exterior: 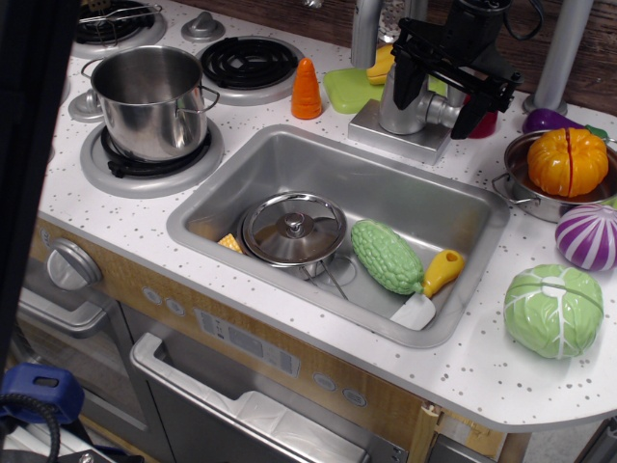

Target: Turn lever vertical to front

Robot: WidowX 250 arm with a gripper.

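The lever [444, 107] is a short silver-grey handle sticking out to the right from the lower side of the silver tap body [403, 108]. The tap body stands on a square base [395, 133] behind the sink. My black gripper [436, 114] hangs over the tap from above. Its jaws are spread wide: the left finger [405, 85] is in front of the tap body and the right finger [472, 116] is past the lever's end. The lever lies between them. I cannot tell whether either finger touches it.
The sink [463, 207] holds a pot lid [294, 229], a green gourd [386, 256] and a yellow-handled spatula [434, 285]. Tall grey pipes [366, 29] [564, 48] flank the tap. A steel pot [154, 101] sits on the left burner. To the right are a pumpkin bowl [569, 162], an onion [588, 236] and a cabbage [552, 309].
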